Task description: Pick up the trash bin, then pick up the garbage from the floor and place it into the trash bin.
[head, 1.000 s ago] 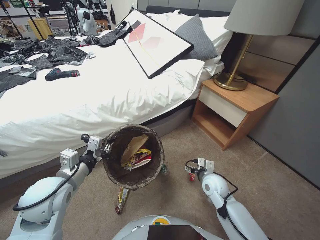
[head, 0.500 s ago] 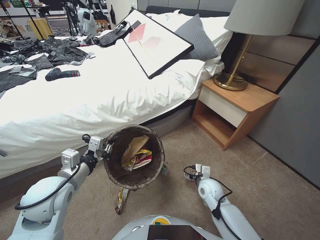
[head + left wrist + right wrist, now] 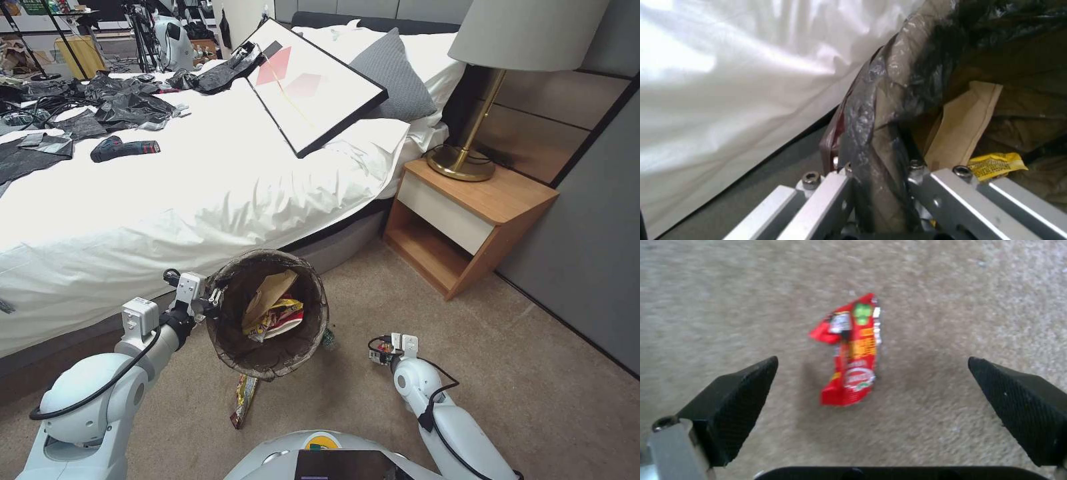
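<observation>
Trash bin (image 3: 270,317) bag-lined, tilted, off floor (image 3: 533,373), holding wrappers; red wrapper (image 3: 852,351) flat on carpet.

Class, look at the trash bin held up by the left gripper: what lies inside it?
Inside the trash bin lie a brown paper bag and yellow and red wrappers; whatever lies beneath them is covered.

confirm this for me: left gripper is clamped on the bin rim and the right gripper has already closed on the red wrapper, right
Not quite. The right gripper is open, fingers spread either side of the red wrapper lying on the carpet, as the right wrist view shows. The left gripper does clamp the trash bin rim.
</observation>
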### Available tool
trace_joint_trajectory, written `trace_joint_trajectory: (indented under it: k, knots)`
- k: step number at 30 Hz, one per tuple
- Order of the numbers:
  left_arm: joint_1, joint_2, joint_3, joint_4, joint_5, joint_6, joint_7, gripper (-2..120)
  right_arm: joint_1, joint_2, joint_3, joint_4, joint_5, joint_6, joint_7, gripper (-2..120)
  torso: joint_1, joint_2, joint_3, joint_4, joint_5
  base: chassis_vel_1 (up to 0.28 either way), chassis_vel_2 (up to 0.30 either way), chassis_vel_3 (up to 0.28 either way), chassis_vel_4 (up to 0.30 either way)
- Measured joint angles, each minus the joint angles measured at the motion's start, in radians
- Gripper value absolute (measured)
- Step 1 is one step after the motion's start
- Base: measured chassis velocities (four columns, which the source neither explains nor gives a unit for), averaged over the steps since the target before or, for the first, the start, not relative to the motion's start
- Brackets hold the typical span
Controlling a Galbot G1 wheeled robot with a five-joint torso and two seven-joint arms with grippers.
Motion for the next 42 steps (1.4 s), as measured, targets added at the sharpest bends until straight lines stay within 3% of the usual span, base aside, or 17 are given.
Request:
trace_joint_trajectory:
  k: [33,42]
  knots:
    - [-0.005,0.003,-0.001,0.012,0.002,0.0,0.002,0,0.073,0.03,-0.031,-0.12,-0.056,0.018,-0.022,99,0.0,0.0,0.0,0.0001,-0.0001,0.0,0.0,0.0,0.0]
    - [-0.008,0.005,0.001,0.016,0.003,0.0,0.003,0,0.067,0.024,-0.021,-0.131,-0.063,0.022,-0.05,65,0.0,0.0,0.0,0.0003,0.0,0.0,0.0,0.0,0.0]
